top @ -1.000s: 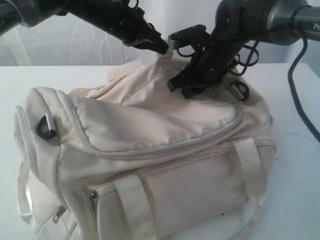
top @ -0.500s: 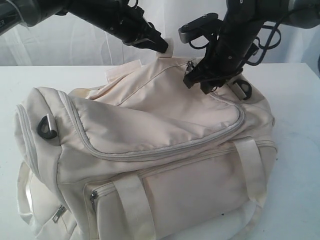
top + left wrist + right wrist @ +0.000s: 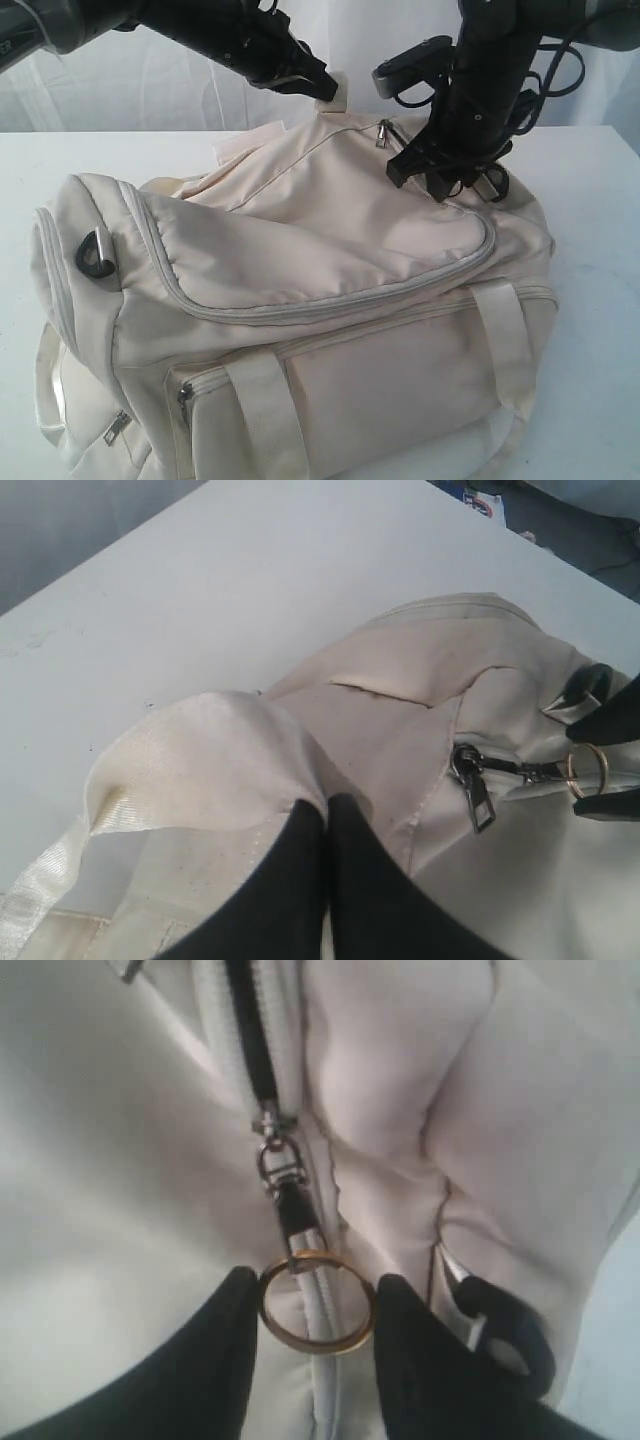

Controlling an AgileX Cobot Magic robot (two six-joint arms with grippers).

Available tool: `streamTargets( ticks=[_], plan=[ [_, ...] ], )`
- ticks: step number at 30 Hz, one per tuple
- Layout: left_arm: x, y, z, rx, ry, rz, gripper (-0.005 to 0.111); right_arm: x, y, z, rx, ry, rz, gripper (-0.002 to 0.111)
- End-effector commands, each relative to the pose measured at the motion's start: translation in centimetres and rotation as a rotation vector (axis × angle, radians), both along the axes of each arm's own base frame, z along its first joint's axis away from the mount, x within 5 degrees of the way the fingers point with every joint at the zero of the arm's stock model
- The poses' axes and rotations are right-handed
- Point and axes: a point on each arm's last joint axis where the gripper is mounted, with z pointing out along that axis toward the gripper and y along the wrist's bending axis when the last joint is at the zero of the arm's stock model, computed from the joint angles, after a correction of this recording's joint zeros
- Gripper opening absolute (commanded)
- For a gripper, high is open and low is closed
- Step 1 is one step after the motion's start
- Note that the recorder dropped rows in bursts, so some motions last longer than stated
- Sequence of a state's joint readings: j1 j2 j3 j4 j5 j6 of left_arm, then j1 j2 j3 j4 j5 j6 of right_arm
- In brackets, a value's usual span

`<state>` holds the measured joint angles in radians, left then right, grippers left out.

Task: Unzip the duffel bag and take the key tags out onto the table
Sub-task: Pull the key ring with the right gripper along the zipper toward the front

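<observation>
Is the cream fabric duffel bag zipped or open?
Partly open: grey zipper is parted for a short stretch behind the slider and lies closed along the rest of the flap of the cream duffel bag.

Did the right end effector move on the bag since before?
Yes. The right end effector, pinching the zipper pull ring, slid rightward across the duffel bag, ending close to the black D-ring.

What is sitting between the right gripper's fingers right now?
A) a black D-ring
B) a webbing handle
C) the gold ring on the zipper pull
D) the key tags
C: in the right wrist view the gold ring, hanging from the zipper pull of the duffel bag, spans the gap between the two black fingers of the right gripper.
</observation>
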<state>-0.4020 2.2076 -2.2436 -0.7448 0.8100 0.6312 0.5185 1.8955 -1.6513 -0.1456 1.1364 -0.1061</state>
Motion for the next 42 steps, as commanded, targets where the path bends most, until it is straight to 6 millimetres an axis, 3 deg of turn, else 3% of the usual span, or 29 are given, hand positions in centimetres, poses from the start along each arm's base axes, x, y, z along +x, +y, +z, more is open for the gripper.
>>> streamTargets(
  ticks=[1, 16, 33, 42],
  plan=[
    [-1.1, 0.1, 3.6, -0.083, -0.049, 0.033, 0.000, -0.4, -0.7, 0.1, -0.054, 0.041, -0.040, 0.002],
    [-0.7, 0.4, 3.4, -0.036, -0.087, 0.056, 0.000, -0.9, -2.0, 0.0, -0.064, 0.062, -0.090, 0.001],
    [-0.4, 0.8, 3.3, -0.021, -0.086, 0.095, 0.000, -6.0, -4.8, 1.6, -0.049, 0.075, -0.140, 0.001],
    [-0.3, 0.8, 3.3, -0.018, -0.086, 0.104, 0.000, -8.6, -5.8, 1.2, -0.018, 0.125, -0.158, 0.001]
  ],
)
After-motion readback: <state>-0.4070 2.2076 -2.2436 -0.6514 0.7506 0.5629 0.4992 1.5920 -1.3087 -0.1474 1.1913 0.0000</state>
